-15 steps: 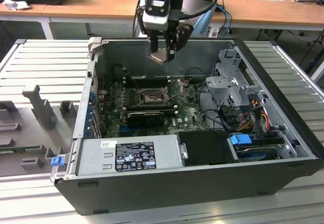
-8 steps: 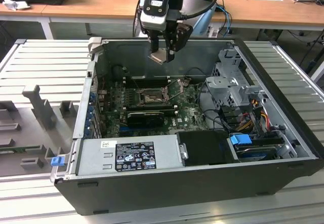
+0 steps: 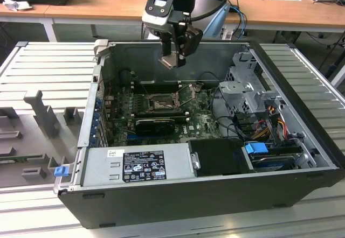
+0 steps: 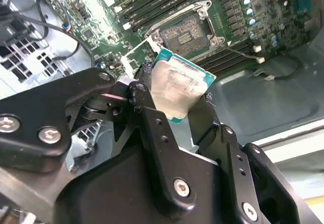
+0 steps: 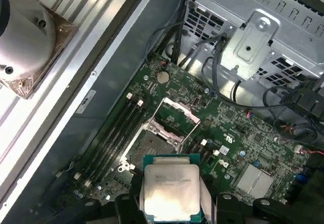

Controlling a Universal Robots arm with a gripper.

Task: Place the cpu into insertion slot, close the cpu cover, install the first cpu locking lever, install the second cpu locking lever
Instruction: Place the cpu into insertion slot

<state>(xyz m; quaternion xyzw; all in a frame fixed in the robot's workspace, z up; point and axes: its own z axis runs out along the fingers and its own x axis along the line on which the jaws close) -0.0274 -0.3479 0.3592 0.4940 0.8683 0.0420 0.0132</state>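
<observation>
Cpu (image 4: 174, 84): sat clenched edgewise between end effector (image 4: 174, 97) fingers, silvery top plain in both wrist views, hung high over open computer case (image 3: 215, 200) in exterior view. Below, well apart: insertion slot (image 5: 147, 150) bare, cpu cover (image 5: 173, 118) swung up beside it in first wrist view.

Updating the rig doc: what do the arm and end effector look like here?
End effector: black linkage fingers with silver screw heads, under a silver-grey housing with a blue panel. Arm base: pale grey, rounded, with small screws.
</observation>
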